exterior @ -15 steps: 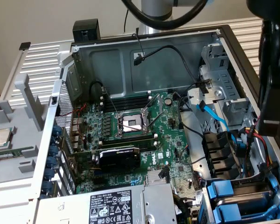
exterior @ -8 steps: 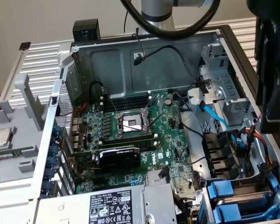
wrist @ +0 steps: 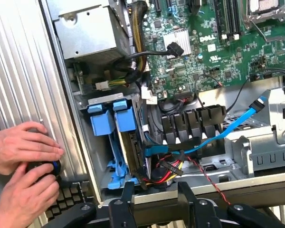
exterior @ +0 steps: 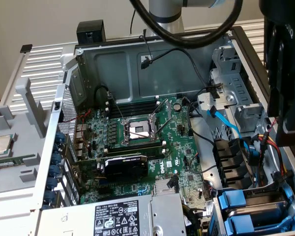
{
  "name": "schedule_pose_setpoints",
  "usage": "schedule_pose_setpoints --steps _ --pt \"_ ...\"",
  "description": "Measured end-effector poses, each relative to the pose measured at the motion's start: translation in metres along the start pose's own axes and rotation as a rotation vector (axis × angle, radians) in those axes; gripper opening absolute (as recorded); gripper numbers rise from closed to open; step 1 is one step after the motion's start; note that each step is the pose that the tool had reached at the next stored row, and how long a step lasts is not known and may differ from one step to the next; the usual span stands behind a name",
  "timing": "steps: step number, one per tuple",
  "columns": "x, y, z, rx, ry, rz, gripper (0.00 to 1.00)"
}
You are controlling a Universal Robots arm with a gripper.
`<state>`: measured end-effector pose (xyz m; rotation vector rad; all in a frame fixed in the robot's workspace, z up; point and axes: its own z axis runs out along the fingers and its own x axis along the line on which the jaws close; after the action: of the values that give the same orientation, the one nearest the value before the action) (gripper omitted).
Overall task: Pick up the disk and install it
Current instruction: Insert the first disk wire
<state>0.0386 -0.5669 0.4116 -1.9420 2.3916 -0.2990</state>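
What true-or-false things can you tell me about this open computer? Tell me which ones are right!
1. The gripper is squeezing something. False: its fingers stand apart with nothing between them.
2. A person's hands are beside the case. True.
3. The small silver chip lies inside the case. False: it lies outside it, at the exterior view's left.
4. A light blue cable runs inside the case. True.
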Motion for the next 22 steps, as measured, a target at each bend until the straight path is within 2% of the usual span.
schedule_pose_setpoints --steps 2,3,4,5,8,10,11,12,14,16,17,20,21,22 --pt "0.0 0.0002 0.0006 -0.0003 0.0268 -0.012 0.49" --pt "0.0 0.0003 0.0007 -0.0011 0.0373 -0.018 0.49" --pt "0.0 0.0004 0.0008 -0.0064 0.0394 -0.021 0.49" --pt "0.001 0.0003 0.0009 -0.0204 0.0421 -0.023 0.49" --pt "0.004 -0.0005 0.0014 -0.074 0.0514 -0.031 0.49" --pt "0.007 -0.001 0.0017 -0.1075 0.0567 -0.036 0.49" --pt "0.008 -0.0012 0.0018 -0.1179 0.0581 -0.037 0.49" --pt "0.01 -0.0016 0.002 -0.1269 0.0592 -0.038 0.49" --pt "0.014 -0.0024 0.0019 -0.1407 0.061 -0.04 0.49" --pt "0.018 -0.0036 0.0007 -0.1505 0.0609 -0.041 0.49" --pt "0.02 -0.0043 -0.0003 -0.1539 0.0589 -0.041 0.49" --pt "0.026 -0.0063 -0.0028 -0.162 0.0447 -0.041 0.49" --pt "0.027 -0.007 -0.0031 -0.1639 0.0365 -0.04 0.49" --pt "0.029 -0.0078 -0.0033 -0.1662 0.0257 -0.039 0.49"
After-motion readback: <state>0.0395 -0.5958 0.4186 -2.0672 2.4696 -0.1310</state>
